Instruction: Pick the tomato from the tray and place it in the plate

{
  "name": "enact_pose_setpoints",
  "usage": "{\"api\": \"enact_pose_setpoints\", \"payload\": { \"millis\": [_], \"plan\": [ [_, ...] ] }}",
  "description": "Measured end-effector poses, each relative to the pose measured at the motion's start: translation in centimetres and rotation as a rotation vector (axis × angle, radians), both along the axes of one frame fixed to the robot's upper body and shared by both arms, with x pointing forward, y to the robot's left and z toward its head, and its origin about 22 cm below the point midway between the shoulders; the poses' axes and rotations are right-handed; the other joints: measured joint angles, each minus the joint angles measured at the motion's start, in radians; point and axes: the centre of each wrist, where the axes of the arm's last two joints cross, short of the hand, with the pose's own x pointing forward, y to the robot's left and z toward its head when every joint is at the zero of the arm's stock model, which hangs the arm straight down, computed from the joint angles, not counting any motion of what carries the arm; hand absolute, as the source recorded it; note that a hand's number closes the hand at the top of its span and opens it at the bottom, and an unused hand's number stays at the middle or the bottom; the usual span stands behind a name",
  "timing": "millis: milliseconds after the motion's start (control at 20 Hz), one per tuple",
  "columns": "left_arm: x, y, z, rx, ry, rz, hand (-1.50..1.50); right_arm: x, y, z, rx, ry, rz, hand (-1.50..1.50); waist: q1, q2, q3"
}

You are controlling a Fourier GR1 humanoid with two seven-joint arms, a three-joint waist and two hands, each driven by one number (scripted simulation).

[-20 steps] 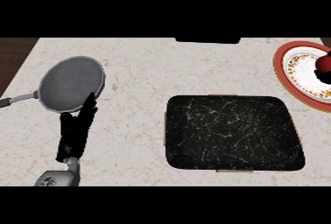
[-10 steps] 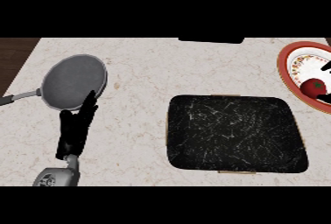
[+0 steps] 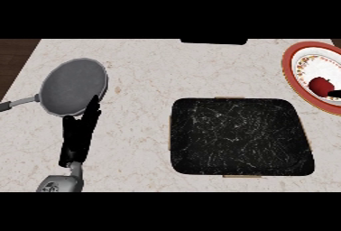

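Tomato (image 3: pixel 321 84) sits in the red-rimmed plate (image 3: pixel 295 76) at the counter's right edge — a dark fingertip of the right hand (image 3: pixel 334 94) shows just beside it, too little to tell its grip. Black tray (image 3: pixel 240 135) lies mid-counter. Left hand (image 3: pixel 80 135) rests with fingers straight and holding nothing, tips over the grey pan (image 3: pixel 70 86).

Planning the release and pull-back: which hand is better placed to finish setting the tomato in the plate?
The right hand. It shows at the view's right edge, at the tomato, already in the plate. The left hand rests open far across the counter by the pan.
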Motion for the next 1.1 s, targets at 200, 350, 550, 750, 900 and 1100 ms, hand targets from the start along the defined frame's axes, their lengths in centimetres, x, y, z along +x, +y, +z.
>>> {"api": "enact_pose_setpoints", "payload": {
  "millis": [200, 350, 550, 750, 900, 1100],
  "plan": [
    [0.0, 0.2, -0.1, -0.001, 0.001, 0.001, 0.00, -0.8, -1.1, 0.3, 0.213, -0.114, -0.023, -1.50, -0.003, 0.002, 0.000],
    [0.0, 0.7, -0.1, 0.007, -0.007, 0.002, 0.00, -1.9, -2.3, 0.1, 0.318, -0.144, -0.024, -1.50, 0.000, 0.004, 0.000],
    [0.0, 0.4, -0.2, 0.006, -0.004, -0.002, 0.00, -3.4, -3.4, -1.0, 0.391, -0.157, 0.004, -1.50, 0.001, 0.004, 0.000],
    [0.0, 0.3, -0.7, -0.004, -0.006, -0.004, 0.00, -4.2, -4.0, -1.4, 0.423, -0.173, 0.027, -1.50, 0.003, 0.005, 0.000],
    [0.1, 0.0, -0.5, 0.001, -0.008, -0.006, 0.00, -4.3, -3.9, -1.9, 0.423, -0.185, 0.027, -1.50, 0.007, 0.005, 0.000],
    [0.2, 0.0, -0.4, -0.004, -0.001, -0.009, 0.00, -4.4, -3.8, -2.3, 0.417, -0.191, 0.024, -1.50, 0.010, 0.005, 0.000]
  ]
}}
